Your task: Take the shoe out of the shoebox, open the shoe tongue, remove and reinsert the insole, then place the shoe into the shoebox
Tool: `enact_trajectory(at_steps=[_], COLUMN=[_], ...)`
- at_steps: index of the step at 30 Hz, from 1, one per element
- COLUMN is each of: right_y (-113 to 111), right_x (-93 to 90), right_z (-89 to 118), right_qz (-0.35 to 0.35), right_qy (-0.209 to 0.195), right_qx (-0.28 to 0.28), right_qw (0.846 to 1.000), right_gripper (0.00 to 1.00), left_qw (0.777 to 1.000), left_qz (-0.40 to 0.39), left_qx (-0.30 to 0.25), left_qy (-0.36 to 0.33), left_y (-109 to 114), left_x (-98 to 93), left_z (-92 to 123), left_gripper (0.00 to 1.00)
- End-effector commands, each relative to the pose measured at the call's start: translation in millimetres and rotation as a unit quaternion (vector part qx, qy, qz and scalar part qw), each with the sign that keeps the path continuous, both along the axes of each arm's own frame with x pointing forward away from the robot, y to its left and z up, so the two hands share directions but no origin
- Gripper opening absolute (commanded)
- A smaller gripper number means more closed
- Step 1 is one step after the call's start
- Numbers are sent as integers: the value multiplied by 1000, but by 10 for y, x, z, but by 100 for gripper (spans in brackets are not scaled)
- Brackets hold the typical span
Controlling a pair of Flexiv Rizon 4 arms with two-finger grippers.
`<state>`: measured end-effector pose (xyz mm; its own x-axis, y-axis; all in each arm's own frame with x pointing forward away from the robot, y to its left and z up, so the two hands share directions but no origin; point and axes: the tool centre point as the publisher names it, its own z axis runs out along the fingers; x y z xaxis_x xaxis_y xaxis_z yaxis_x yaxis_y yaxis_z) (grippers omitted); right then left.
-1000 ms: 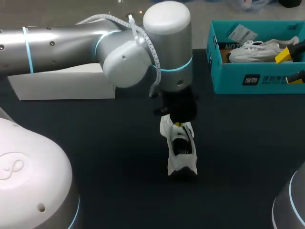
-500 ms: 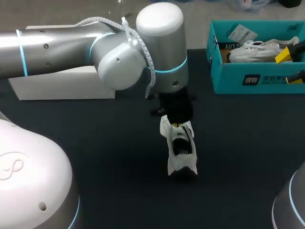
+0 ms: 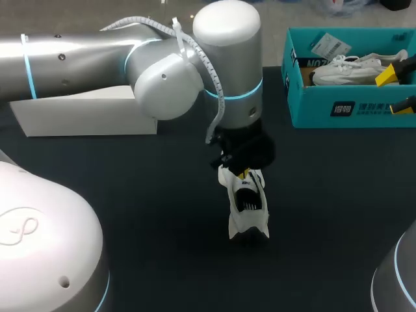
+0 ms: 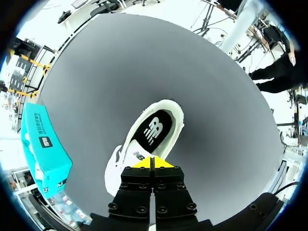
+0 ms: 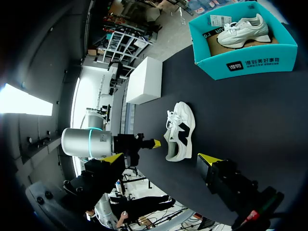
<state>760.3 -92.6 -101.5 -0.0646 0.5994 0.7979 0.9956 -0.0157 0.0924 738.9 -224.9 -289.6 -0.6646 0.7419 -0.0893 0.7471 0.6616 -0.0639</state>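
A white shoe [image 3: 248,211] stands on the dark table, and its black insole [image 4: 153,131] shows through the wide opening. My left arm comes across from the left. Its gripper [image 3: 242,173] [image 4: 153,162] is straight over the shoe, tips pressed together in the air above the tongue. The right wrist view shows the same shoe [image 5: 179,132] with the left gripper [image 5: 153,143] above its collar. My right gripper [image 5: 161,159] is open and empty, well short of the shoe. In the head view it [image 3: 396,91] sits at the teal shoebox [image 3: 325,107] [image 5: 245,62].
A second white shoe [image 3: 348,70] [image 5: 240,29] lies in the teal shoebox at the back right. A white lid or box [image 3: 84,114] lies at the back left. Dark table surface surrounds the shoe on all sides.
The left arm shifted slightly left and back, then returned right and a little lower over the shoe. The shoe has stayed put, and the right gripper has not moved.
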Motion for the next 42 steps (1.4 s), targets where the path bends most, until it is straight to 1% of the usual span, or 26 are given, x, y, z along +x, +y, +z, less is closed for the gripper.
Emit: enact_trajectory(at_steps=[1, 5, 6, 7, 8, 9, 10, 11, 12, 14, 16, 17, 19, 20, 24, 27, 28, 30, 31, 35, 38, 39, 42], right_y=[7, 7, 7, 7, 7, 7, 7, 7, 7, 7, 7, 7, 7, 7, 7, 7, 7, 7, 7, 7, 7, 7, 7], right_x=[3, 3, 3, 3, 3, 3, 3, 3, 3, 3, 3, 3, 3, 3, 3, 3, 3, 3, 3, 3, 3, 3, 3], right_z=[-3, -3, -3, -3, -3, -3, -3, -3, -3, -3, -3, -3, -3, -3, -3, -3, -3, -3, -3, -3, -3, -3, -3], right_qz=[-1, -1, -1, -1, -1, -1, -1, -1, -1, -1, -1, -1, -1, -1, -1, -1, -1, -1, -1, -1, -1, -1, -1], right_qy=[1, 1, 1, 1, 1, 1, 1, 1, 1, 1, 1, 1, 1, 1, 1, 1, 1, 1, 1, 1, 1, 1, 1], right_qx=[-2, -2, -2, -2, -2, -2, -2, -2, -2, -2, -2, -2, -2, -2, -2, -2, -2, -2, -2, -2, -2, -2, -2], right_qw=[1000, 1000, 1000, 1000, 1000, 1000, 1000, 1000, 1000, 1000, 1000, 1000, 1000, 1000, 1000, 1000, 1000, 1000, 1000, 1000, 1000, 1000, 1000], right_gripper=[100, 100, 100, 100, 100, 100, 100, 100, 100, 100, 100, 100, 100, 100, 100, 100, 100, 100, 100, 100, 100, 100, 100], left_qw=[997, 997, 995, 988, 983, 976, 969, 965, 958, 948, 943, 940, 937, 934, 939, 938, 936, 939, 938, 942, 940, 937, 934], left_qz=[73, 73, 100, 150, 178, 207, 235, 252, 272, 306, 323, 335, 344, 352, 344, 347, 351, 344, 345, 334, 342, 349, 356], left_qx=[29, 29, -10, -24, -43, -57, -49, -58, -79, -71, -62, -54, -57, -50, -30, -21, -20, -18, -20, -21, -21, -11, -6], left_qy=[20, 20, 7, -21, -28, -39, -52, -44, -36, -40, -39, -43, -28, -25, -11, -9, -6, -5, -2, 3, -6, -13, -15], left_y=[-85, -85, -107, -129, -139, -149, -161, -168, -161, -156, -161, -158, -131, -112, -102, -111, -111, -137, -148, -199, -198, -201, -219], left_x=[26, 26, 3, -19, -44, -82, -113, -144, -175, -249, -318, -350, -411, -447, -576, -660, -686, -736, -753, -813, -827, -832, -852], left_z=[24, 24, 50, 56, 49, 41, 18, -12, -21, -52, -63, -56, -19, 2, 9, 16, 16, 3, -13, -127, -197, -224, -300], left_gripper=[0, 0, 0, 0, 0, 0, 0, 0, 0, 0, 0, 0, 0, 0, 0, 0, 15, 55, 100, 100, 100, 100, 100])
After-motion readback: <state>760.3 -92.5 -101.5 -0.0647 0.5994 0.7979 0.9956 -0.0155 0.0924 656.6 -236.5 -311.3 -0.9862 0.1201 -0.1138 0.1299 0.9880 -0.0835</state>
